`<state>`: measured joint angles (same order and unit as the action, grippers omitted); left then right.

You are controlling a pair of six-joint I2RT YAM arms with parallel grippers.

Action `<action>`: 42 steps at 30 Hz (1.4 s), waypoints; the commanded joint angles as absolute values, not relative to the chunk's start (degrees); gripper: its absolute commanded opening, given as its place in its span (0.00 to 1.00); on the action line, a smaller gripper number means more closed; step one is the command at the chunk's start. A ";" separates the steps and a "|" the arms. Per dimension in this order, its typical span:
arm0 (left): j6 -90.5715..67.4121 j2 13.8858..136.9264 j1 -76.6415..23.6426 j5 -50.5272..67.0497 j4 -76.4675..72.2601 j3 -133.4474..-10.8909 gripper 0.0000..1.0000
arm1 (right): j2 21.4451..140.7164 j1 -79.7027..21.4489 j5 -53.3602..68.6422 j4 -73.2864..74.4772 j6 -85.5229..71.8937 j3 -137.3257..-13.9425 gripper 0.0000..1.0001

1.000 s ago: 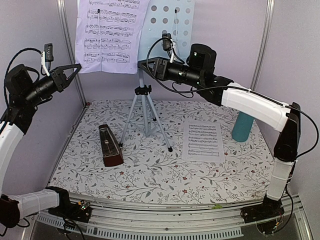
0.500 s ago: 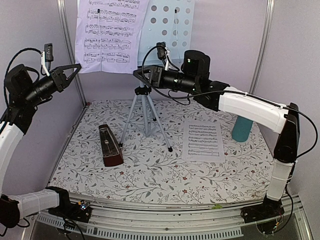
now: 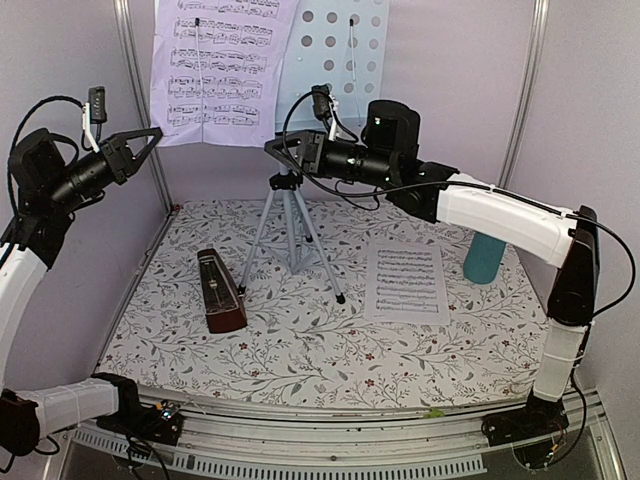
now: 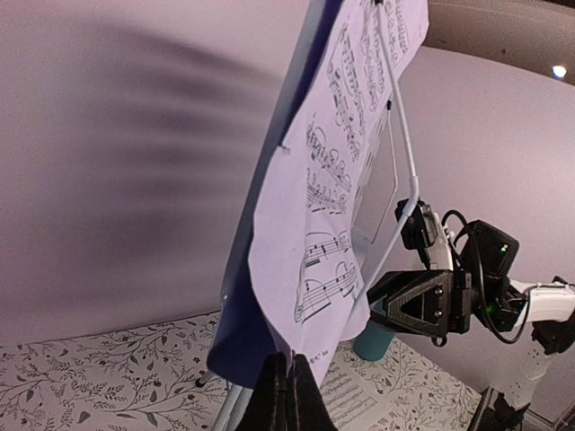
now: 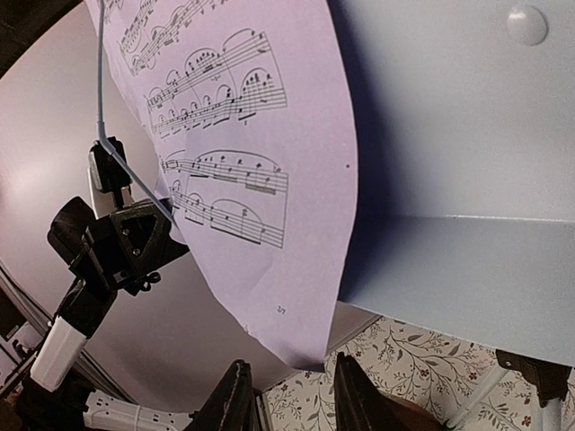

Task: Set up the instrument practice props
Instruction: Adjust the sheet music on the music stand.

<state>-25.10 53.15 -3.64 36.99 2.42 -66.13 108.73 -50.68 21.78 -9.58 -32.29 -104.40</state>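
Likely light, limp and easily torn, so best pinched at the lower margin of the sheet-music page (image 3: 215, 70) hung on the music stand (image 3: 345, 45), with left gripper (image 3: 157, 131) closed tight at its corner, hold uncertain, and right gripper (image 5: 287, 395) partly open, empty, just beneath.

Setting: robot test cell, laboratory type.
Plain lilac panels (image 3: 450, 70) on metal posts (image 3: 526, 90) enclosed a floral-covered table (image 3: 300, 360) at centre frame; robot arm bases (image 3: 520, 425) stood bolted to a slotted aluminium rail (image 3: 330, 440) along the bottom edge.
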 commanded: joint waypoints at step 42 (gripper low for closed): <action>-25.31 52.85 -3.77 37.23 0.63 -66.10 0.00 | 115.00 -51.54 13.15 -0.94 -23.35 -122.17 0.00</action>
